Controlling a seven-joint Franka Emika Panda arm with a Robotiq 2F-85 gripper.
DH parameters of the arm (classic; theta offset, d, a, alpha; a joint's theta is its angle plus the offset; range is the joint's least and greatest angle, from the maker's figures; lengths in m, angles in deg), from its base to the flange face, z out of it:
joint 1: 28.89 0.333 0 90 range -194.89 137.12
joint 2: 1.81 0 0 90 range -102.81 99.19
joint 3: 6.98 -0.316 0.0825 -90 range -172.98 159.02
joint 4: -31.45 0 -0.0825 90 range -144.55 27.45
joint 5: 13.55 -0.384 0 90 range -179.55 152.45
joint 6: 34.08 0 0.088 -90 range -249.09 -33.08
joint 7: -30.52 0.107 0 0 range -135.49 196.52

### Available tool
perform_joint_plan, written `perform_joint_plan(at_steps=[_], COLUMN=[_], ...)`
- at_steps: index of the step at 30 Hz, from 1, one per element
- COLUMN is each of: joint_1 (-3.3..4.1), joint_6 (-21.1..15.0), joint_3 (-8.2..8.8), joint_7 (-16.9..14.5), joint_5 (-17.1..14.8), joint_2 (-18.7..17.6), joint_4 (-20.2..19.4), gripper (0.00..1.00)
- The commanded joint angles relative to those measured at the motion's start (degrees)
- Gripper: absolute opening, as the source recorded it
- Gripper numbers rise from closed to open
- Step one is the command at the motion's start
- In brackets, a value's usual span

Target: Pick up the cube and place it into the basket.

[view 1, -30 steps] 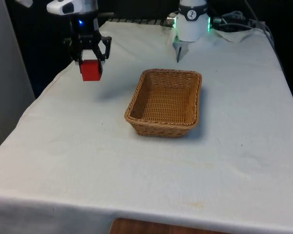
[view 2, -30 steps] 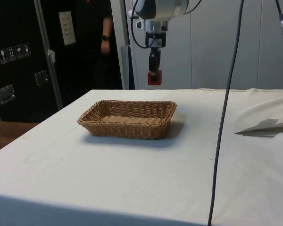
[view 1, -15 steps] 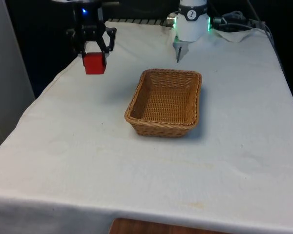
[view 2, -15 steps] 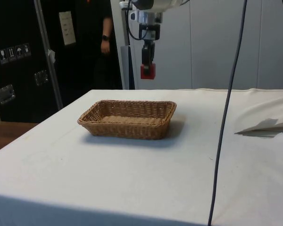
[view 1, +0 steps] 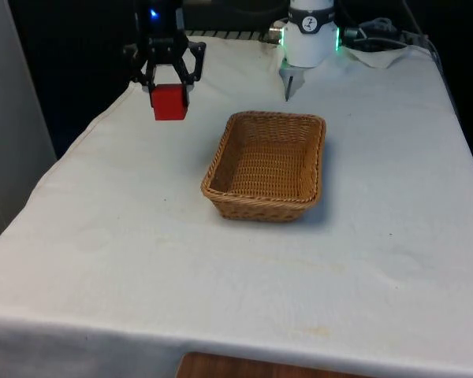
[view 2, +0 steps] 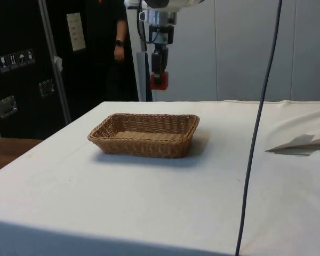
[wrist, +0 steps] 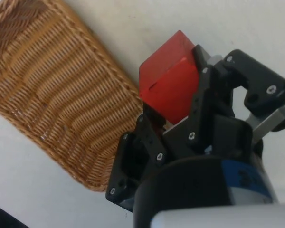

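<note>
Front view, upper left of the frame: the gripper [view 1: 170, 101] hangs above the table [view 1: 142, 236], fingers clamped on the red cube [view 1: 169, 102]; the wicker basket [view 1: 315, 161] sits mid-frame, right of it.

A lab: cloth-draped table [view 1: 244, 260], dark equipment cabinets [view 2: 26, 64] (labelled), hanging cable [view 2: 256, 133]

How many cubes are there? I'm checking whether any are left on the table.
1. The red cube is held in the gripper, in the air beside the basket, towards the front view's left. None lies on the cloth.
</note>
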State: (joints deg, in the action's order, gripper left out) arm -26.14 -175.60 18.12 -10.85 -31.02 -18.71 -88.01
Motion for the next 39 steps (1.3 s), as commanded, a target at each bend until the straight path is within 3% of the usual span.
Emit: perform_joint_plan(at_steps=[1,6,7,8,12,14,15,16,21,22,23,24,29,30,31,37,38,39], joint_1=[0.57,0.8,0.29,0.86,1.15,1.2,0.63,1.32,1.49,0.97,1.55,1.6,1.49,1.15,1.55,1.66,1.2,1.66], joint_6=[-0.17,-0.11,0.0,-0.11,-0.17,-0.17,0.0,-0.17,-0.23,0.0,-0.34,-0.46,-0.97,-0.29,-1.03,-1.32,-0.52,-1.38], joint_3=[0.23,-0.97,-1.43,-1.15,-2.18,-2.64,-2.92,-2.86,-4.3,-4.64,-4.53,-4.81,-6.47,-6.65,-6.7,-8.77,-9.05,-9.05], joint_7=[1.26,3.04,2.18,3.32,4.87,5.44,4.35,5.84,7.62,6.59,7.85,8.08,9.4,8.77,9.68,11.63,11.0,11.92], joint_5=[0.8,0.8,0.0,0.8,0.8,0.8,0.0,0.8,0.86,0.0,0.8,0.74,0.34,0.0,0.34,0.34,0.0,0.34], joint_2=[0.17,0.17,0.06,0.17,0.29,0.29,0.06,0.34,0.57,0.29,0.57,0.52,0.11,0.29,0.06,-0.06,0.11,-0.06], joint_4=[-0.29,-0.29,0.0,-0.29,-0.4,-0.46,-0.06,-0.46,-0.86,-0.34,-0.92,-1.09,-1.72,-1.55,-1.89,-2.58,-2.41,-2.69], gripper=[0.01,0.01,0.01,0.01,0.01,0.01,0.01,0.01,0.01,0.01,0.01,0.01,0.01,0.01,0.01,0.01,0.01,0.01])
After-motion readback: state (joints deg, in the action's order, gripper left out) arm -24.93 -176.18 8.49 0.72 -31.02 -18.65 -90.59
